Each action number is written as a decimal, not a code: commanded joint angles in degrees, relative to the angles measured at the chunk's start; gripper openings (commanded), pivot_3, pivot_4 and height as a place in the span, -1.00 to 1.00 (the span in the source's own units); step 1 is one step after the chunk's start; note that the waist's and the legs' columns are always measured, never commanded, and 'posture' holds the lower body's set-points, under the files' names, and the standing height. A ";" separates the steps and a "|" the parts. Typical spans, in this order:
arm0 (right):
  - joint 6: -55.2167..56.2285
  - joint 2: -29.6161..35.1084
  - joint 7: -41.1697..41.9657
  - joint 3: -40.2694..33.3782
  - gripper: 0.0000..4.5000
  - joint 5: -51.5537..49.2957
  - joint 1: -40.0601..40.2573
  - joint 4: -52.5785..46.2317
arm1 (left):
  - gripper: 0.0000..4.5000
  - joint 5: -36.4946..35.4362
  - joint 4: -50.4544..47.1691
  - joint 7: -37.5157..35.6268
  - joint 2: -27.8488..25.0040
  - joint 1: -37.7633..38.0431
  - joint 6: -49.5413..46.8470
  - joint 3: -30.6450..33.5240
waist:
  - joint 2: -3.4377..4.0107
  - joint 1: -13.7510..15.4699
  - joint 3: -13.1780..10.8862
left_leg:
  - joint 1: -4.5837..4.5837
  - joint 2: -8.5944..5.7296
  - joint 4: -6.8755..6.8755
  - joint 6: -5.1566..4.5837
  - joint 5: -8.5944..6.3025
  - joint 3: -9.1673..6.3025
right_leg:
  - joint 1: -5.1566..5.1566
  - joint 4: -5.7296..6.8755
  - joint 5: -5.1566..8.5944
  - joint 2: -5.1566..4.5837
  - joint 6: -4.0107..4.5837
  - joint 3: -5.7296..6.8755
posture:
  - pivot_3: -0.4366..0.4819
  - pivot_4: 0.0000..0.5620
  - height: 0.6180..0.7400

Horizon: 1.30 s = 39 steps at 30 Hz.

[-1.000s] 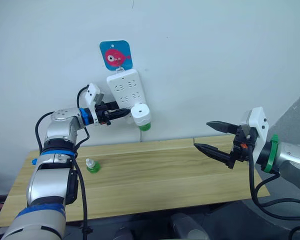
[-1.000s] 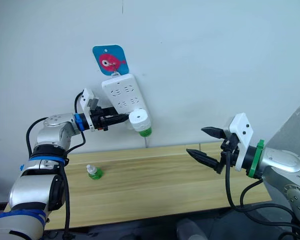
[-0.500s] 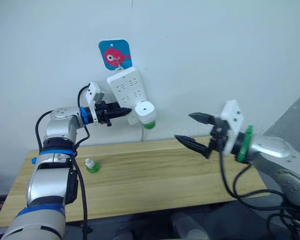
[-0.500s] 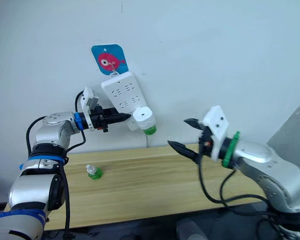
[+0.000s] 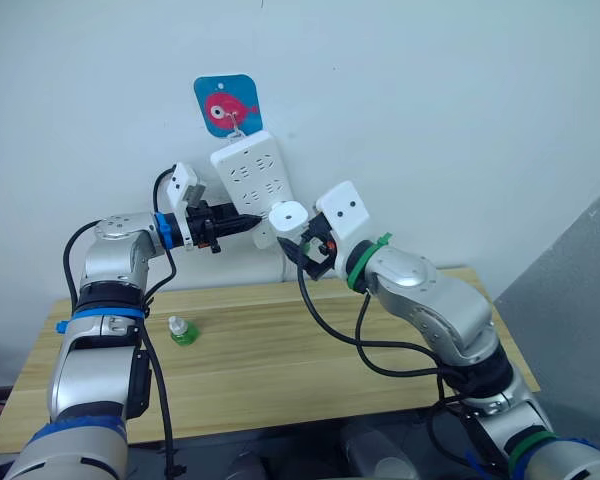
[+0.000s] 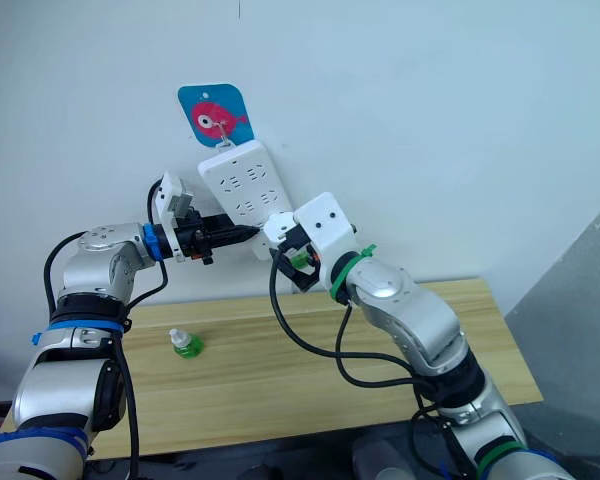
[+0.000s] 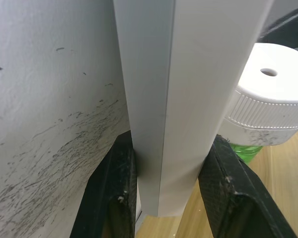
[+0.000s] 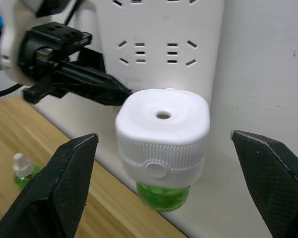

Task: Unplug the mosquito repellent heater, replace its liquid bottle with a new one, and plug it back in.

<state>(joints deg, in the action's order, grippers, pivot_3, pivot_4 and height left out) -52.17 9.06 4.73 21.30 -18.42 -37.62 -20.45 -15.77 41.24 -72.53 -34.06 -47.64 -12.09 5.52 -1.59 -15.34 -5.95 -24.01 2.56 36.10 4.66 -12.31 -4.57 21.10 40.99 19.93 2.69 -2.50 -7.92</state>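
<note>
Your right gripper (image 8: 164,163), swung in since a second ago, is straddling the mosquito repellent heater (image 8: 162,136) with fingers spread, while your left gripper (image 7: 164,198) is pinching the power strip (image 5: 252,185).

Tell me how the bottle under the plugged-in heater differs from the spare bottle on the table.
The green bottle hangs fitted beneath the mosquito repellent heater, its top hidden inside; the new one stands loose on the table, white cap exposed. The fitted bottle sits up at the power strip; the spare rests low. Both are translucent green.
</note>
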 commanded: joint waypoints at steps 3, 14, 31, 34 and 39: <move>2.89 -2.61 0.96 -2.39 1.00 2.91 -2.02 3.40 | -0.42 -0.84 -2.89 0.87 -0.43 0.31 -0.14 0.70 | 0.02 -0.02 0.00 | 0.00 0.00 0.00 0.00 0.00 -0.06 | 0.00 0.02 -0.01 0.00 0.02 0.10 | -0.62 -0.71 1.00; 5.01 -7.94 3.33 -4.50 1.00 4.34 -5.63 11.59 | -0.42 -1.20 -3.92 1.61 -0.38 1.27 -0.40 0.83 | 0.07 -0.26 -0.02 | -0.01 0.00 -0.01 0.01 0.06 -0.40 | -0.05 0.12 -0.02 0.00 0.04 0.53 | -0.61 -0.72 1.00; 4.29 -9.70 5.05 -3.49 0.35 8.96 -4.93 10.94 | -0.42 -0.28 -3.19 5.55 0.24 1.42 1.17 1.08 | 0.14 -0.29 -0.07 | -0.03 -0.03 -0.01 0.05 0.13 -0.65 | -0.14 0.15 -0.02 0.00 0.05 0.74 | -0.61 -0.70 1.00; 1.04 -7.54 5.79 -3.36 0.35 8.80 -3.38 5.72 | -0.42 1.76 -0.41 7.88 -0.01 0.65 4.46 0.79 | 0.17 0.01 -0.09 | -0.09 -0.04 -0.01 0.11 0.17 -0.81 | -0.16 0.13 -0.02 -0.05 0.05 0.83 | -0.64 -0.70 1.00; -4.83 -4.90 6.93 -4.46 0.35 7.60 -1.45 -1.73 | -0.42 2.72 2.60 9.08 -0.43 -0.30 7.50 0.15 | 0.21 -0.43 -0.11 | -0.04 -0.14 0.01 0.17 0.28 -0.88 | -0.31 0.10 -0.01 -0.13 0.02 0.88 | -0.68 -0.69 1.00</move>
<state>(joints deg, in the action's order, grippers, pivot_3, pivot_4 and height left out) -55.58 3.93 11.19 18.10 -10.25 -38.74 -16.84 -16.37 42.68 -69.09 -33.13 -46.50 -7.15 5.30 -1.37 -15.77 -6.06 -24.00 2.35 36.11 4.75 -11.93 -5.43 20.76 41.09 19.94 2.57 -2.52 -7.04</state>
